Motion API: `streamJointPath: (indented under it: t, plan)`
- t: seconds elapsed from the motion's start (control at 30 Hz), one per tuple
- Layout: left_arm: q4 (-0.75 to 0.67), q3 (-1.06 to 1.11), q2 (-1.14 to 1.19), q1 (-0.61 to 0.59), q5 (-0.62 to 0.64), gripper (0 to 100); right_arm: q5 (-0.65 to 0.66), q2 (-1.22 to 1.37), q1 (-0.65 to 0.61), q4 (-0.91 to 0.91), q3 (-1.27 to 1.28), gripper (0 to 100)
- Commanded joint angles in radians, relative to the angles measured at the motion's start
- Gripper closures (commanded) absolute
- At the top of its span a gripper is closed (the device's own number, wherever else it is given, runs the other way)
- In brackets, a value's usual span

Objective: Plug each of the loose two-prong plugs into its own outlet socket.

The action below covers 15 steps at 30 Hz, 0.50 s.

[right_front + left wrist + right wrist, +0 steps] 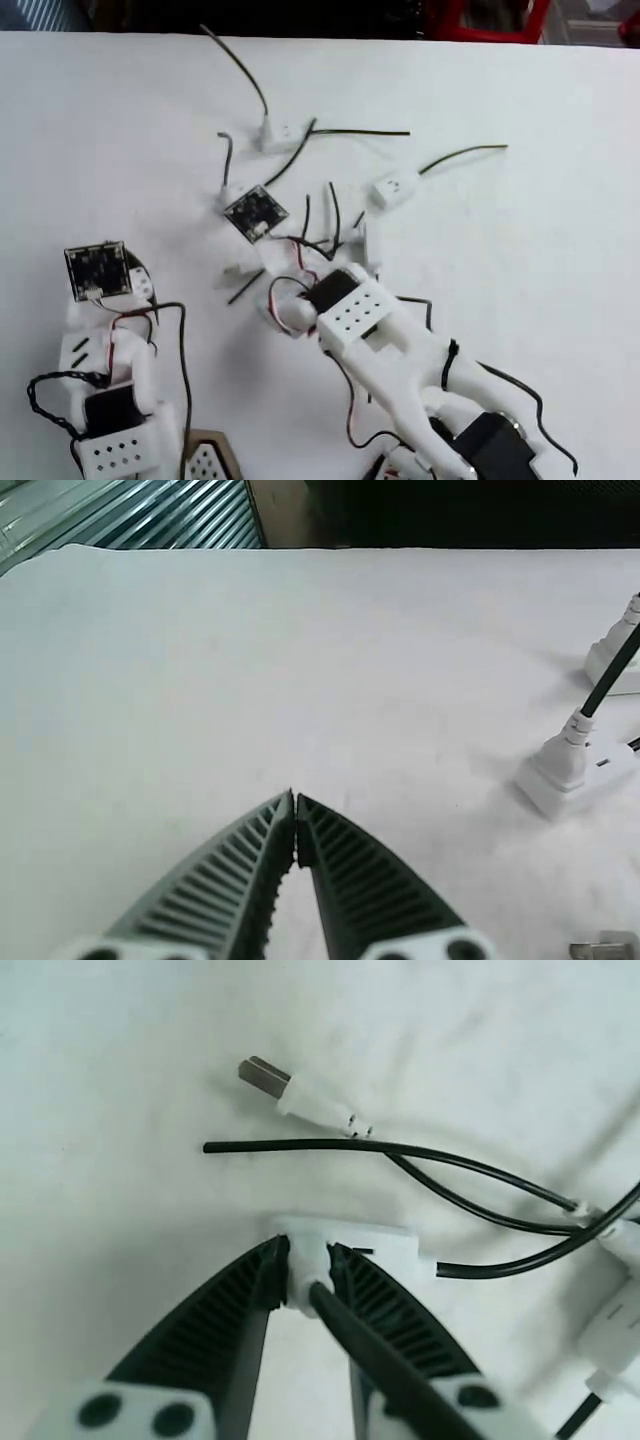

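My right gripper [308, 1260] is shut on a white corded block [350, 1245]; I cannot tell whether it is a plug or a socket. Just beyond it lies a loose white two-prong plug [305, 1098], prongs bare, with black cords [400, 1150] between them. In the high view this arm's wrist [350, 310] sits at the table's centre among white sockets [395, 188] and cords. My left gripper [295, 825] is shut on nothing, low over bare table. A white socket block [565, 775] with a black cord lies off to its side.
Another white block [275, 133] with a cord lies farther back, and black cords [350, 131] sprawl around the centre. The left arm [110, 400] sits at the near left corner. Bare white table [520, 260] stretches to the right.
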Motion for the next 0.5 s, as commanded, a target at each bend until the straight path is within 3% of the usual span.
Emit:
streamJointPath:
  t: [0.0, 0.47]
  plan:
    - [-0.028, -0.003, -0.016, -0.004, 0.000, 98, -0.034, 0.010, -0.025, 0.004, -0.014, 98.1]
    - [-0.028, -0.003, -0.016, -0.004, 0.000, 98, -0.043, 0.008, -0.018, 0.061, -0.003, 98.1]
